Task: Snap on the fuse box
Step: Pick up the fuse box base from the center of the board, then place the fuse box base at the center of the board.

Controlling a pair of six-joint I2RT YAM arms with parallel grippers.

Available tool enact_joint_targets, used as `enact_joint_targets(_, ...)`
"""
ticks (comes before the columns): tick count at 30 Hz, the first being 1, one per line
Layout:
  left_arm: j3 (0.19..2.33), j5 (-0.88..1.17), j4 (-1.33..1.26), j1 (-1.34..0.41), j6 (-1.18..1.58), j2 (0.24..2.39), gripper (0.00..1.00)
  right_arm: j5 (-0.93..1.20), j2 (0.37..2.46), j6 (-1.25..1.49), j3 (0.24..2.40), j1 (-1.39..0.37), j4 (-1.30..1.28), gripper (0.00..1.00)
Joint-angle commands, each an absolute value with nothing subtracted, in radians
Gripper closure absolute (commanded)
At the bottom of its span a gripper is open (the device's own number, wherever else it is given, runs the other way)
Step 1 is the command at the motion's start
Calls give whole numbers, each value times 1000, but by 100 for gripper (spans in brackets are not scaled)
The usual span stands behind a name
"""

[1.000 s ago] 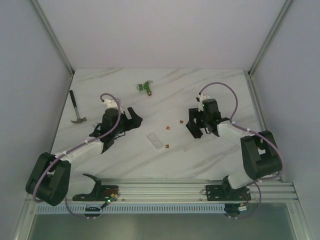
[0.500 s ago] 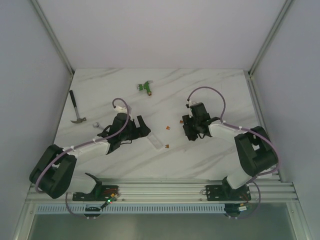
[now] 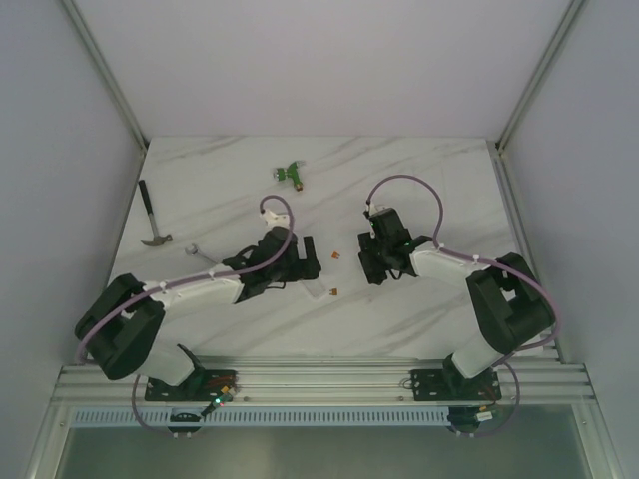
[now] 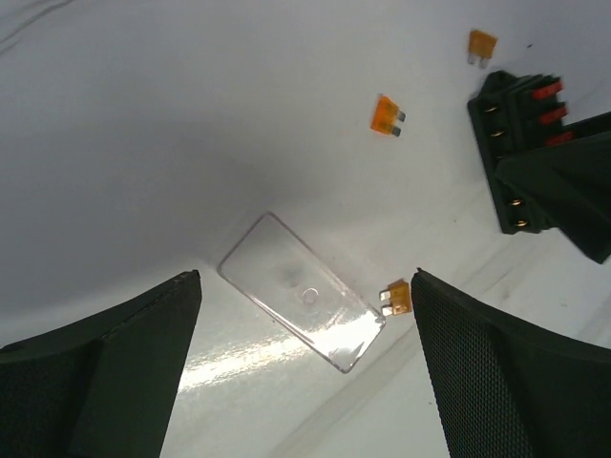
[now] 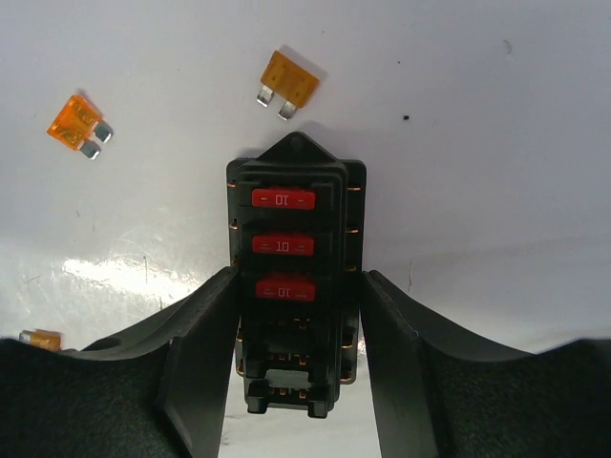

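The left gripper (image 4: pixel 304 315), spread wide, has swung right over the clear cover (image 4: pixel 301 291). The right gripper (image 5: pixel 299 286) has narrowed, clasping the fuse box (image 5: pixel 296 239) on the table (image 3: pixel 419 180); the box's near end is shadowed.

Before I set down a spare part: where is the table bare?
Bare: the table's far right corner behind the right gripper, and the near strip by the rail. Crowded: the middle, fuse box, clear cover and loose fuses by the left gripper.
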State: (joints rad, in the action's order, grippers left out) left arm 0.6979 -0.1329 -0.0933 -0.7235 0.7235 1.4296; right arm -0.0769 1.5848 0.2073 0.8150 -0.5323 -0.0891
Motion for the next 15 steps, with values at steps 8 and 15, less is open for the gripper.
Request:
enact_joint_targets(8,819,-438,163,-876,719,1587,0,-112,1569,233,805,-539,-85,52)
enact_joint_targets(15,813,-526,251,-873,756,1623,0,-106,1558,232,801,-540,-82,53)
